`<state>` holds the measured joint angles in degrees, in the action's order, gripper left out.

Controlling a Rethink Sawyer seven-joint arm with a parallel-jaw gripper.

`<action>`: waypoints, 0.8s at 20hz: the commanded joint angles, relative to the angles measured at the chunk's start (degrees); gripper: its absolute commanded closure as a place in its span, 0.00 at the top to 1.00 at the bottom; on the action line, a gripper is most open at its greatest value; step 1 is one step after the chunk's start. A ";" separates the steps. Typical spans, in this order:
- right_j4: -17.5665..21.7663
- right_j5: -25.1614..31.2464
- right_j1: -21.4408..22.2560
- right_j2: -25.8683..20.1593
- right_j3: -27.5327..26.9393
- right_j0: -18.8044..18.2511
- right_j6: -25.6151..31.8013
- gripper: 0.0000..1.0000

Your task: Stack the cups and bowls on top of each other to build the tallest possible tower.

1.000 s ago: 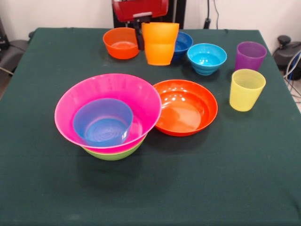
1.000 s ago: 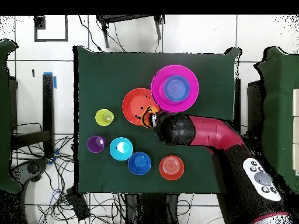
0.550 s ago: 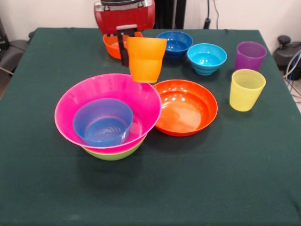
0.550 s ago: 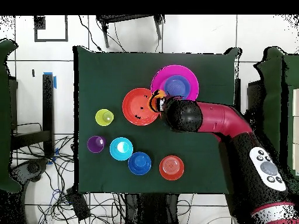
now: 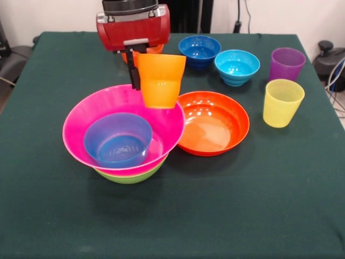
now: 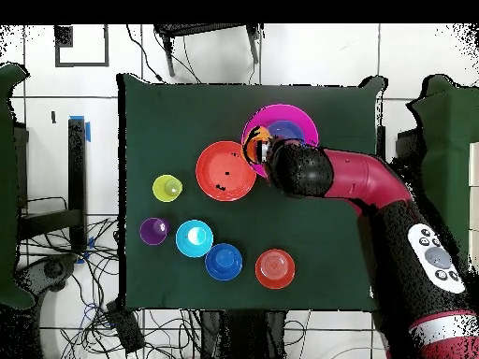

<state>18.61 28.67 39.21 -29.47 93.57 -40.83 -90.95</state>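
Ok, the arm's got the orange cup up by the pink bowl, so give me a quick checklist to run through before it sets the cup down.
1. Claw gripping the orange cup: ok, held clear of the table by its rim.
2. Cup upright: ok, only slightly tilted.
3. Cup over the small blue bowl inside the pink bowl: not ok, it hangs over the pink bowl's far rim.
4. Stack seated: ok, the pink bowl sits in the lime green bowl.
5. Blue bowl empty: ok.
6. Shallow orange bowl clear of the stack: cannot tell, the rims look close.
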 commanded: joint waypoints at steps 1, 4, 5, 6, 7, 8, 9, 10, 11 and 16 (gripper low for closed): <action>4.62 5.19 -2.30 -3.04 -2.64 -0.24 8.95 0.00; 4.49 6.63 -2.98 -1.96 -3.12 0.26 8.02 0.00; 4.28 6.77 -3.29 -1.81 -2.79 0.06 7.75 0.00; 3.69 7.05 -3.76 -1.75 -2.38 -0.30 7.26 0.00; 3.46 7.16 -4.29 -1.91 -2.44 -0.63 7.36 0.00; 3.23 7.26 -4.82 -2.07 -2.49 -0.95 7.46 0.00; 3.17 7.57 -5.28 -2.08 -2.84 -1.04 7.65 0.00; 3.30 7.43 -5.66 -2.15 -2.99 -1.17 7.86 0.00; 3.51 7.01 -5.82 -2.20 -3.03 -1.28 7.92 0.00; 3.89 6.38 -6.52 -2.23 -3.14 -1.52 7.86 0.00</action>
<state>18.61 28.67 35.13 -29.79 93.26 -42.49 -90.95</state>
